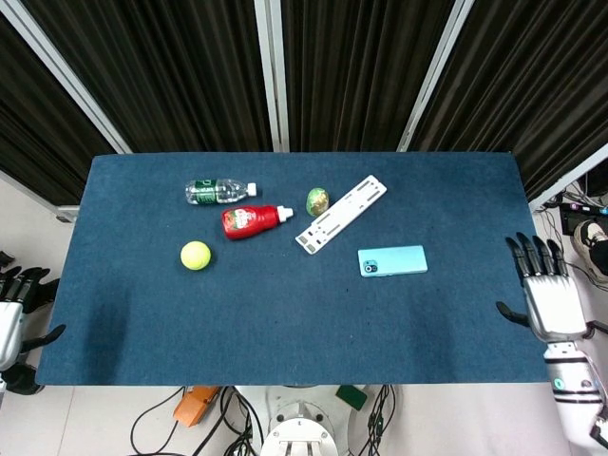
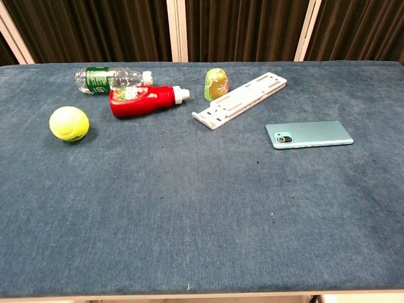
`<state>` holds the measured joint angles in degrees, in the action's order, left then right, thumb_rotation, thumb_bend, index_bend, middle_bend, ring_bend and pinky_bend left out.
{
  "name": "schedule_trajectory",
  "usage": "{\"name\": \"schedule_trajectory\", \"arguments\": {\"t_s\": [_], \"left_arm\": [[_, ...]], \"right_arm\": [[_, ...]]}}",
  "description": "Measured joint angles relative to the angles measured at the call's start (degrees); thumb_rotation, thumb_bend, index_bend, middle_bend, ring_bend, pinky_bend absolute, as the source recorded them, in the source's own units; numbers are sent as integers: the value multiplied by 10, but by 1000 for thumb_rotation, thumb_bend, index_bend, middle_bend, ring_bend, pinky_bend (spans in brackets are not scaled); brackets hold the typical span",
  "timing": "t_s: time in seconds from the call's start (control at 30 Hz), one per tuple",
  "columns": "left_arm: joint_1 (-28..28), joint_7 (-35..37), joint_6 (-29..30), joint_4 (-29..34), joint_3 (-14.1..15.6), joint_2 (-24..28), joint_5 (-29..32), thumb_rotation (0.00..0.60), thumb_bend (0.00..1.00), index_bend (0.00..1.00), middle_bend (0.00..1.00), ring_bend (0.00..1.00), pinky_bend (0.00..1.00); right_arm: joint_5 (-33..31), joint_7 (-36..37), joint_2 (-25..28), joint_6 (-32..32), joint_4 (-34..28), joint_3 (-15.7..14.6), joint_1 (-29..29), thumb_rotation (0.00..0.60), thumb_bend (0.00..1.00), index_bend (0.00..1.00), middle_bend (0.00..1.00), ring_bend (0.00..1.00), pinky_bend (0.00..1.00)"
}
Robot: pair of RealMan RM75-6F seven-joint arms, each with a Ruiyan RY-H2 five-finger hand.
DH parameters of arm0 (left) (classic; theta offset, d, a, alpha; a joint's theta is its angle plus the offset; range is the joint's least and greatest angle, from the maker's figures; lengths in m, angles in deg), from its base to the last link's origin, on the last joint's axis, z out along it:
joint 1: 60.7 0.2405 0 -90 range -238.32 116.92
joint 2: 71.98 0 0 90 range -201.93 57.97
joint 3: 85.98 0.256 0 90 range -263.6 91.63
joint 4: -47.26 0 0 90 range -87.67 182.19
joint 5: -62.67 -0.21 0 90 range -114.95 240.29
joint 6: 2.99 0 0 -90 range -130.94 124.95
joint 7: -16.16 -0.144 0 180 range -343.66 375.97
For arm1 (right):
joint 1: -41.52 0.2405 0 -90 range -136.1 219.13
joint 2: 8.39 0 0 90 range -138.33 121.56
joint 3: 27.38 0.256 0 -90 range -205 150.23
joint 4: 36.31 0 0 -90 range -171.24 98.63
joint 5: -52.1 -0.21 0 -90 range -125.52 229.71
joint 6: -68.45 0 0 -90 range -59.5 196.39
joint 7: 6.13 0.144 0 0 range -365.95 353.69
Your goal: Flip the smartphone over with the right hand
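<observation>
The teal smartphone (image 1: 392, 260) (image 2: 308, 134) lies flat on the blue table, back side up, with its camera lens at its left end. My right hand (image 1: 546, 294) hangs over the table's right edge, fingers spread and holding nothing, well clear of the phone. At the lower left corner of the head view, my left hand (image 1: 13, 309) sits off the table with its fingers apart and nothing in it. Neither hand shows in the chest view.
A white slotted bracket (image 1: 341, 214) (image 2: 240, 100) lies just up-left of the phone, with a small green egg-shaped object (image 1: 317, 200) (image 2: 216, 84) beside it. A red ketchup bottle (image 1: 255, 220) (image 2: 146, 101), a water bottle (image 1: 219, 191) (image 2: 111, 78) and a tennis ball (image 1: 196, 255) (image 2: 69, 123) sit on the left half.
</observation>
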<state>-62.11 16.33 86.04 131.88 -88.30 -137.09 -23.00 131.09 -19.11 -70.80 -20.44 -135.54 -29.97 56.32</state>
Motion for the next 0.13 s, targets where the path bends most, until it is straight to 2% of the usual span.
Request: {"name": "schedule_trajectory", "arguments": {"t_s": [0.13], "left_arm": [[5, 0, 9, 3, 2, 3, -5, 600, 32, 173, 162, 110, 0]], "right_arm": [[26, 40, 15, -16, 7, -13, -30, 600, 240, 23, 90, 0, 37]]}}
